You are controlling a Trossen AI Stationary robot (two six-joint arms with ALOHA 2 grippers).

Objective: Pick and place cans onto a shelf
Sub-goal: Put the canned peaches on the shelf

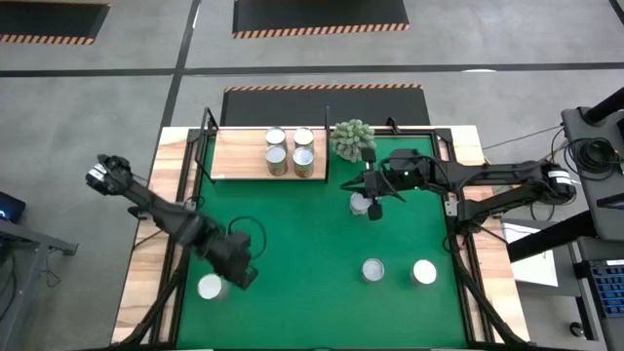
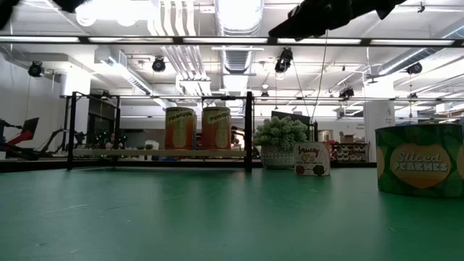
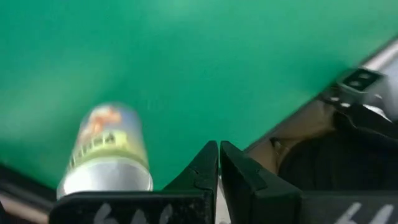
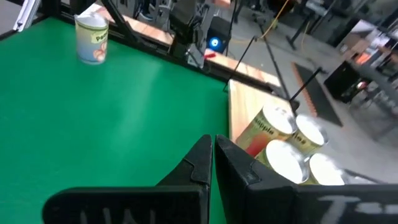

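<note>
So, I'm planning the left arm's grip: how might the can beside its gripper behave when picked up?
The can stands upright by the shut left gripper. It looks rigid, so probably won't crush. Its smooth sides may slip. Knocked over, its round body would likely roll on the green mat.

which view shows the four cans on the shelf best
The high view: all four cans show on the shelf. The low view shows only two; the right wrist view shows them partly behind the right gripper; the left wrist view none.

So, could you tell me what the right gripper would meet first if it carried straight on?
Hard to say, but probably not the cans on the shelf; its shut fingers point past them over bare mat, though depth is unclear.
</note>
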